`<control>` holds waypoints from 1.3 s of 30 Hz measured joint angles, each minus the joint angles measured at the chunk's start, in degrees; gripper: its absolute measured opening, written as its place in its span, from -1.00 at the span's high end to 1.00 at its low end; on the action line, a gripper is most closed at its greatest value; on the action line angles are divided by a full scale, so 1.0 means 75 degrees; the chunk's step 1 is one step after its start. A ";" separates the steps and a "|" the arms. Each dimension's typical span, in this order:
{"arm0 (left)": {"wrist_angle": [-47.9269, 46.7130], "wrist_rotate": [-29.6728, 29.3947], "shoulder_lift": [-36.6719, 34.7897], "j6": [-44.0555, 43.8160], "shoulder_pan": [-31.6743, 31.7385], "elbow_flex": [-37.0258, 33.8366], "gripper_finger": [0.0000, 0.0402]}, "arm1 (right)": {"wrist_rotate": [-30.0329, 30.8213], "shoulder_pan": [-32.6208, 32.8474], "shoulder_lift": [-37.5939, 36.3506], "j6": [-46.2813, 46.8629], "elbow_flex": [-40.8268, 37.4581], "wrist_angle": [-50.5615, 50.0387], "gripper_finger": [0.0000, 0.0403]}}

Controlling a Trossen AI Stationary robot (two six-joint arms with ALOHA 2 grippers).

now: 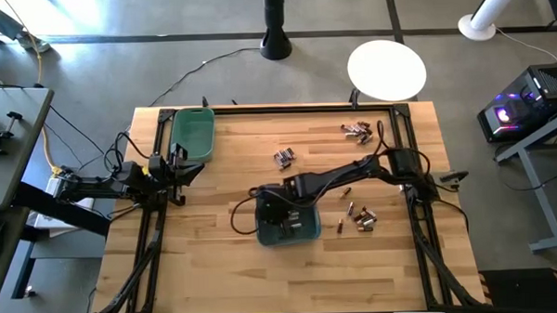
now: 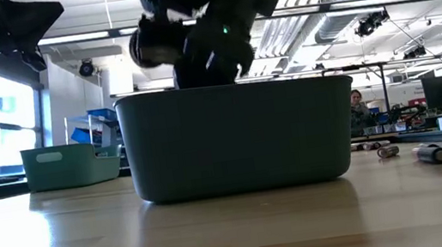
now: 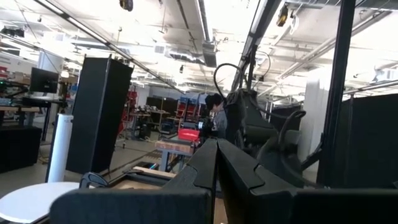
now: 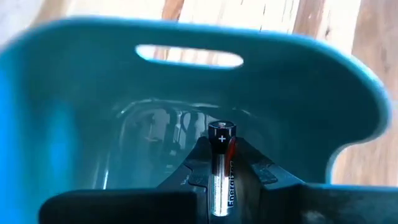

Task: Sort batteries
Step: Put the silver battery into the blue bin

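The right gripper (image 4: pixel 219 186) fingers are pinching one battery (image 4: pixel 221 163), small, hard, smooth and likely slippery, by its middle over the teal bin (image 4: pixel 186 37), while the left gripper (image 3: pixel 216 171) is waiting closed at the surface's left.

Right arm reaches in from the table's right side toward its centre, wrist angled down; right hand (image 4: pixel 219 180) is clamped, fingers pinched together. Left arm waits at the left edge, left hand (image 3: pixel 216 163) closed.

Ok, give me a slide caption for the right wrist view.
Right gripper holds a silver battery upright over the inside of the teal bin.
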 joint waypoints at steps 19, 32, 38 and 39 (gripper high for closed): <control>0.0000 0.0003 0.0000 0.0000 -0.0003 0.0000 0.97 | 0.0144 -0.0345 0.0198 -0.0011 -0.0029 -0.0006 0.63; 0.0002 0.0003 -0.0001 -0.0001 -0.0003 0.0000 0.97 | 0.0203 -0.0297 0.0069 0.0019 0.0950 -0.1528 0.47; -0.0084 0.0063 0.0000 -0.0006 -0.0003 0.0000 0.97 | 0.1269 0.0112 -0.0327 0.0674 0.1884 -0.3997 0.46; -0.0094 0.0077 0.0000 -0.0006 -0.0003 0.0000 0.97 | 0.1539 0.0214 -0.0460 0.0849 0.1881 -0.4369 0.46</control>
